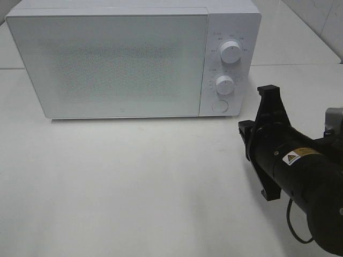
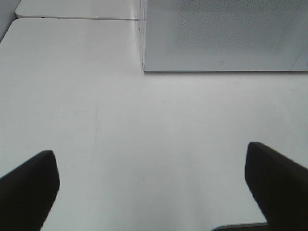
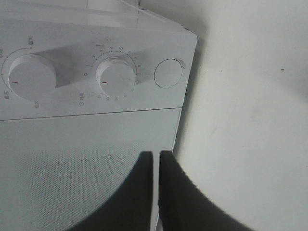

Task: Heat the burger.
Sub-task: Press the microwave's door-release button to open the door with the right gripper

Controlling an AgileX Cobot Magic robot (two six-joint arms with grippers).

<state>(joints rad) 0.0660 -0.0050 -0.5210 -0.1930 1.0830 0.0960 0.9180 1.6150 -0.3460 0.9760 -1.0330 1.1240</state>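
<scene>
We find the microwave [image 1: 123,64] with its door [image 1: 107,61] shut flush. The burger shows in none of the three views, and we cannot tell whether it sits behind the frosted door. The right gripper [image 3: 155,155] hangs just in front of the microwave's control panel, fingers pressed together on nothing. The left gripper [image 2: 150,150] is spread wide and empty, high over the table off the microwave's front left corner. We judge the step in hand to be working the panel (the round button [image 3: 168,73] or the lower knob [image 3: 115,76], we cannot say which). Done well, the closed tips should meet the control square and centred with a light push, since the microwave stands free and could slide back. The table [image 1: 134,182] in front of the microwave is white, smooth and matt, with a seam running level with its rear, and a pale tiled wall [image 1: 321,21] rises beyond the microwave's right rear
</scene>
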